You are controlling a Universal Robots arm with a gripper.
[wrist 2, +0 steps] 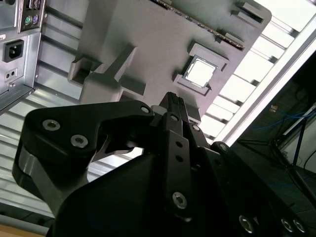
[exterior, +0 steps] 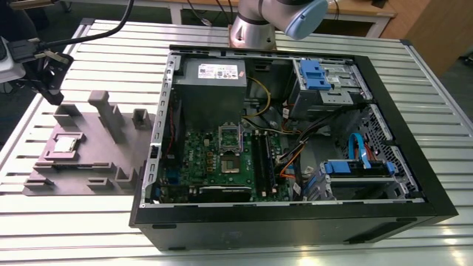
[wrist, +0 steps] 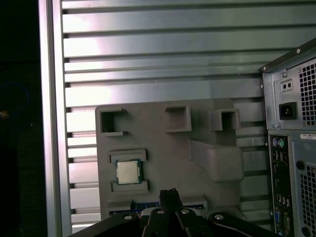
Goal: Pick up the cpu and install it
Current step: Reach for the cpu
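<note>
The pincer (wrist: 169, 193) is seen above the slatted tabletop (wrist: 148, 49), drawn narrow with its tips together and nothing gripped between them. The cpu (wrist: 128, 172) is found flat in a shallow recess of the grey fixture plate (wrist: 168, 143), below the pincer and a little to one side of its tips, untouched by them. The open computer case (exterior: 296, 224) is placed well apart from the pincer, beyond the plate. Several risks may be judged from this. If the pincer were lowered as narrow as it is, the metal top of the chip would be struck rather than straddled, and it could be scratched or pressed askew in its seat. The recess walls are set close around the chip, so a slightly offset descent could end with a tip landed on a wall or with only one edge caught, and the chip could be lifted tilted and dropped. The upright posts (exterior: 99, 105) on the plate stand near the pincer and could be knocked in a sideways move. No clamping of the plate can be made out, so it might be shifted by such contact
</note>
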